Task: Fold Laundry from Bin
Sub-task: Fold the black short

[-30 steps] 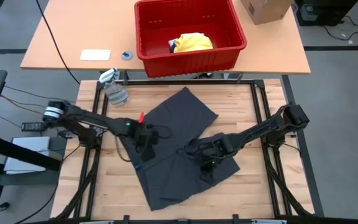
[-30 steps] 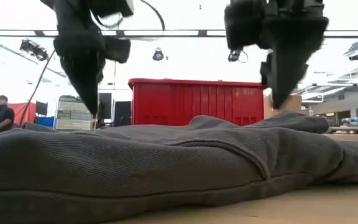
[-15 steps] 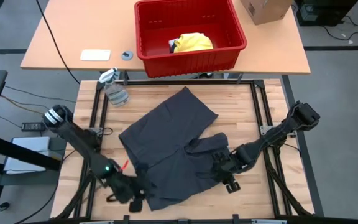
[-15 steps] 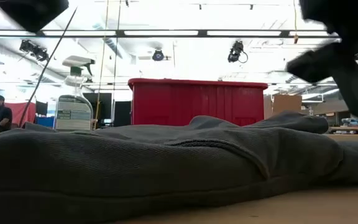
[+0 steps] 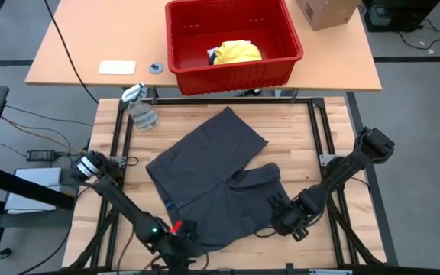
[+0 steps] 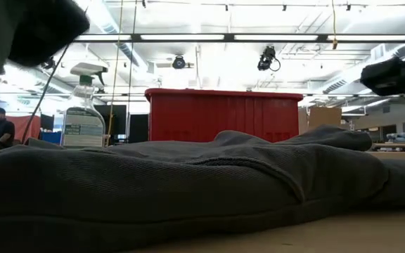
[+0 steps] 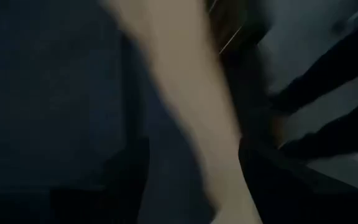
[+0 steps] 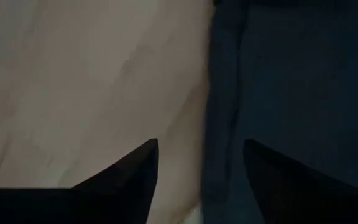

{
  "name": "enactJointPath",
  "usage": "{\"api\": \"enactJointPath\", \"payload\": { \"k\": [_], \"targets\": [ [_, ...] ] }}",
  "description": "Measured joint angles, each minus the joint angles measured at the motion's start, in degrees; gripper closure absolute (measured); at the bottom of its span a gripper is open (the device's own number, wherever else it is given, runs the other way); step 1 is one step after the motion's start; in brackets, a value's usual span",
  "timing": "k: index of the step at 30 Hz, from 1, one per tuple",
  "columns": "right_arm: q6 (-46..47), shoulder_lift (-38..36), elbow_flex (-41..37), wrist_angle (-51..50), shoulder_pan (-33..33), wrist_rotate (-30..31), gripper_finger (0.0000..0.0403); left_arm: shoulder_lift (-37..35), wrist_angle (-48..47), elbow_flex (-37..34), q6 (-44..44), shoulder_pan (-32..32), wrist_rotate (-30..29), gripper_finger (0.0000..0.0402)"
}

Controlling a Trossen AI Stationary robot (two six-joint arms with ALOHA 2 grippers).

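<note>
A dark grey garment (image 5: 212, 183) of the laundry lies spread flat on the wooden table; it fills the foreground of the low view (image 6: 188, 190). My left gripper (image 5: 182, 246) hangs open over its near left corner, its fingers apart in the blurred left wrist view (image 7: 191, 186). My right gripper (image 5: 283, 220) stands open over the garment's near right edge (image 8: 222, 124), one finger above wood and one above cloth. Beyond the table stands the red bin (image 5: 281, 57), with a yellow garment (image 5: 237, 52) in it.
A spray bottle (image 5: 140, 112) stands at the table's far left corner. A cardboard box (image 5: 325, 11), a white pad (image 5: 118, 67) and a small round thing (image 5: 156, 68) sit on the far table beside the bin. Bare wood shows right of the garment.
Both grippers have left the middle of the grey garment and swung toward the table's near edge, the left to the near left corner, the right to the near right edge. Both have sunk a little and rolled. The garment has lain still.
</note>
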Motion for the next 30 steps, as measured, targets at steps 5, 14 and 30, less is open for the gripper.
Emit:
{"api": "enactJointPath", "payload": {
  "k": [5, 14, 30],
  "targets": [
    [4.2, 0.0, -2.9, 2.8, 0.5, 2.3, 0.0158, 3.6, -0.7, 1.3, -5.9, 0.0, 1.9, 0.0151],
    [15.3, -0.3, -8.8, 7.0, -0.5, 7.5, 0.0192, 5.2, -9.2, 1.4, -13.9, 0.5, 2.5, 0.0245],
    [20.5, -7.9, 6.5, -1.8, -0.9, -7.5, 0.0389, -14.3, -14.2, 1.2, -33.1, 1.2, 13.3, 0.0394]
  ]
}}
